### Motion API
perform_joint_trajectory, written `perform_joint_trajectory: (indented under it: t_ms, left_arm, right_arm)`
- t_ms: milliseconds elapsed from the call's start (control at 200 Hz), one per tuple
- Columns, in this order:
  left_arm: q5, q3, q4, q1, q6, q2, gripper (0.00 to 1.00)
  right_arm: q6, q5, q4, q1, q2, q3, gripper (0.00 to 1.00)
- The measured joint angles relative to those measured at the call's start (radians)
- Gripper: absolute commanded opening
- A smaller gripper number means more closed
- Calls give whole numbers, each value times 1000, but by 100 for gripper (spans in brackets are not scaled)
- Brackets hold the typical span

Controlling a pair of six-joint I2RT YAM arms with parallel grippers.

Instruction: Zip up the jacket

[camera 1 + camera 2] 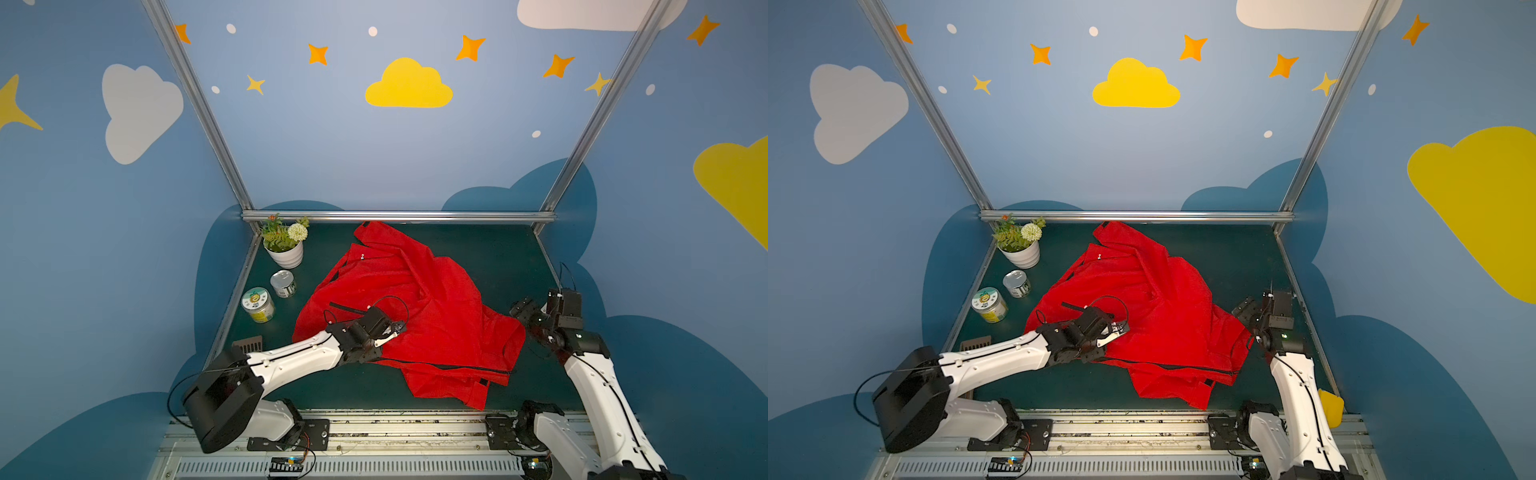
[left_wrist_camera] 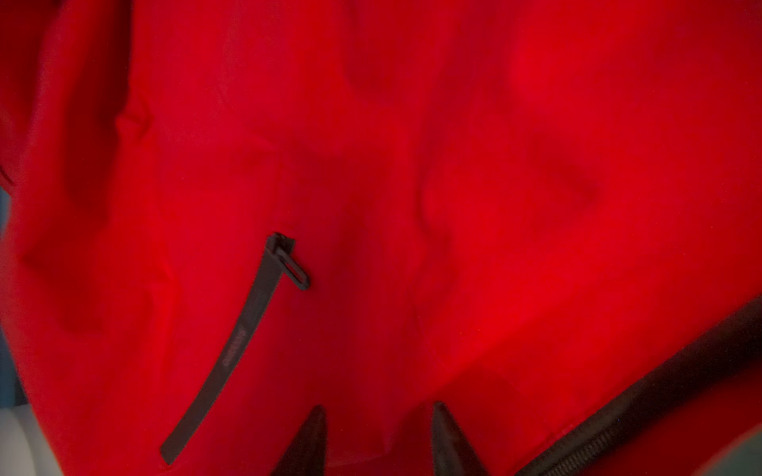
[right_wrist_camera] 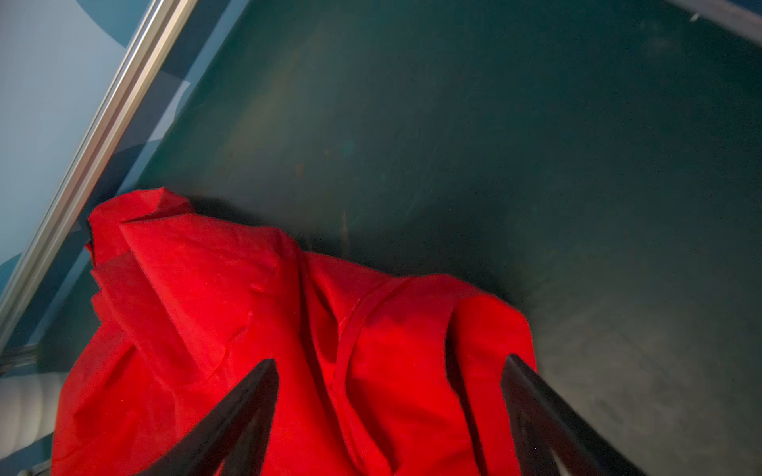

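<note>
On the dark green matte table (image 1: 478, 257), one thin, crumpled red jacket (image 1: 407, 299) lies mid-table, folds partly hiding its black front zipper (image 1: 449, 368). The left gripper (image 2: 381, 406) above the cloth and the right gripper (image 3: 387, 360) at its edge are both spread, gripping nothing. One glass jar (image 1: 258, 305), one tin (image 1: 283, 284) and one ribbed white plant pot (image 1: 286, 251) stand left.

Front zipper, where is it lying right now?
In both top views the front zipper runs along the near edge of the jacket, from near the left gripper rightward.
</note>
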Motion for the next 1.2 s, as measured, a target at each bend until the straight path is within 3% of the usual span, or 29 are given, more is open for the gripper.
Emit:
perform_joint_trajectory:
  t_ms: [90, 160, 225, 416, 546, 756, 961, 1202]
  left_arm:
    - [-7, -4, 31, 14, -20, -94, 99]
    - [0, -10, 77, 74, -64, -178, 99]
    - [27, -23, 132, 189, -130, -255, 99]
    - [166, -175, 397, 644, -370, -391, 100]
    - [206, -253, 499, 808, -450, -346, 99]
    - [233, -303, 657, 895, -474, -243, 99]
    - [248, -387, 854, 901, -484, -109, 99]
    - [322, -430, 1094, 901, -491, 85, 99]
  right_arm:
    - [-77, 47, 60, -24, 14, 0, 87]
    - [-140, 88, 126, -37, 42, 0, 87]
    - [-199, 137, 198, -42, 87, 0, 87]
    - [-305, 209, 494, -30, 156, -103, 87]
    - [-363, 221, 673, 12, 200, -223, 87]
    - [-439, 231, 916, 66, 316, -300, 86]
    - [-500, 243, 1154, 103, 475, -332, 87]
    - [-548, 230, 1274, 126, 542, -340, 87]
